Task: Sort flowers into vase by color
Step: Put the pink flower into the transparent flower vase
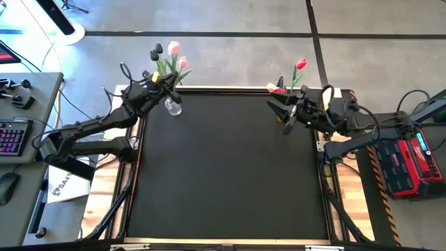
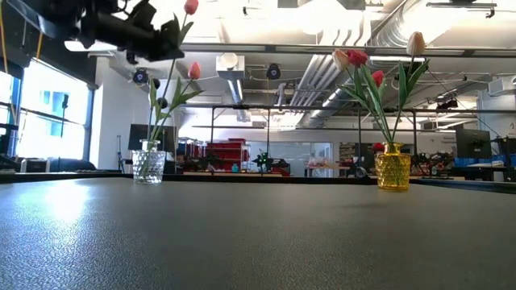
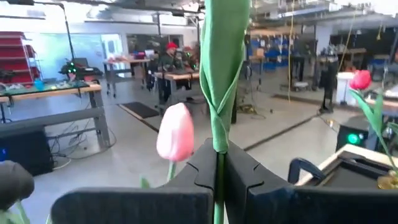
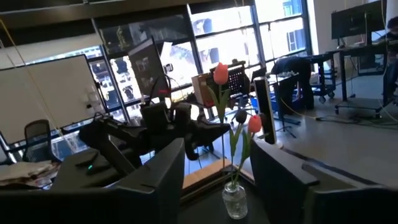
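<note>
A clear glass vase (image 1: 173,107) (image 2: 148,166) (image 4: 235,200) stands at the table's far left and holds pink tulips (image 1: 182,63) and a dark one (image 1: 157,50). My left gripper (image 1: 164,82) (image 2: 161,42) (image 3: 217,168) hovers above that vase, shut on one tulip's stem; the tulip's head (image 2: 191,6) stands above the fingers. A yellow vase (image 2: 393,167) (image 1: 275,88) at the far right holds red tulips (image 1: 300,64) (image 2: 357,57) and a pale one (image 2: 416,42). My right gripper (image 1: 287,118) (image 4: 217,155) is open beside the yellow vase, pointing across the table at the clear vase. My left gripper pinches a tulip's green stem where a leaf wraps it (image 3: 217,146), between its two fingers. The fingers come level from the table's left side and lie across the stem. The stem stands nearly upright, and its lower end (image 2: 155,137) reaches down to the clear vase's mouth.
The black mat (image 1: 230,174) covers the table, with a wooden rim (image 1: 111,188) around it. A keyboard (image 1: 10,136) sits on a side desk at the left and a red box (image 1: 411,164) at the right. Workshop benches fill the room behind.
</note>
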`<action>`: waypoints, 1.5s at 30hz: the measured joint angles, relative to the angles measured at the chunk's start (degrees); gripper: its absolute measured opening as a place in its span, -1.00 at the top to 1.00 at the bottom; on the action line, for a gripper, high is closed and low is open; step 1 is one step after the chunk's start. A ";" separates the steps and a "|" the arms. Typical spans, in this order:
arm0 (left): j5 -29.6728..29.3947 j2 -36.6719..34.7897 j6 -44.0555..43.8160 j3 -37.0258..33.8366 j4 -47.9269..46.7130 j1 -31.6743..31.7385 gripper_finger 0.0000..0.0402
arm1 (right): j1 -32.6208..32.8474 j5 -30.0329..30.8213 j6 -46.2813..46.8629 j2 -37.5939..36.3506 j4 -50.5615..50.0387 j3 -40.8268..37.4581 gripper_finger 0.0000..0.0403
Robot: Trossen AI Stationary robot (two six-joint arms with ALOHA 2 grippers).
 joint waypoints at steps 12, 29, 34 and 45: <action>5.74 0.36 1.22 -5.66 7.44 9.15 1.00 | 0.00 1.49 0.56 1.80 0.03 0.00 0.29; 10.09 0.81 -4.54 -15.06 21.37 14.48 1.00 | 0.00 2.98 0.88 1.78 0.45 0.00 0.29; 10.11 0.81 -4.51 -17.30 21.65 14.46 1.00 | 0.00 2.98 0.48 1.78 1.54 0.00 0.29; 9.26 0.81 -8.01 -21.77 21.43 14.46 0.98 | 0.00 3.00 -0.65 1.78 2.27 0.00 0.29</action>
